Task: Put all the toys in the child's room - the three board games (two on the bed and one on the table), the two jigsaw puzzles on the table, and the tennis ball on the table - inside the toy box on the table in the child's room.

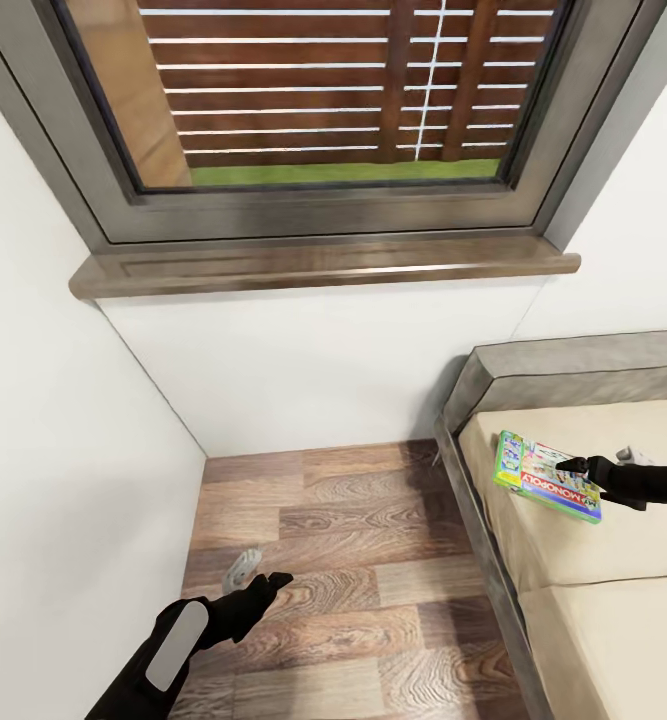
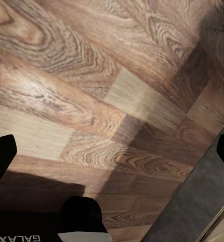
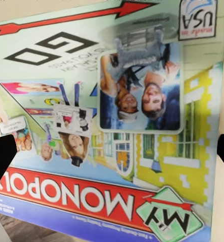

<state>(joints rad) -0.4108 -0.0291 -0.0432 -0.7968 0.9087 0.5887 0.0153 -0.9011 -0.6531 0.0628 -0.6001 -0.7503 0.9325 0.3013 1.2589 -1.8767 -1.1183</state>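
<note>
Nearest the camera is the left gripper [image 1: 256, 578], low over the wood-plank floor [image 1: 343, 560] on the window side of the bed [image 1: 613, 590]. Its fingers are spread apart with nothing between them; the left wrist view shows bare planks and a dark edge that is likely the bed frame.

Going right, the bed's dark grey frame runs alongside the floor, then comes the beige sheet. Above the sheet, near the headboard end and just inside the frame, is the Monopoly box [image 1: 546, 476], one board game, held up, green-edged, printed face up. The right gripper [image 1: 576, 466] reaches in from the far side of the bed and sits at the box's edge. In the right wrist view its fingertips [image 3: 2, 156] stand wide apart on either side of the lid, with the box held between them.

The box is likely light and stiff, thin cardboard with a glossy, somewhat slippery lid. Lying flat on soft bedding, it would offer little to pinch from above; the best hold there would probably be across a thin edge, perhaps after tipping or sliding that edge clear of the sheet.

Counted here: one board game, one bed, one window [image 1: 323, 100] above it.
</note>
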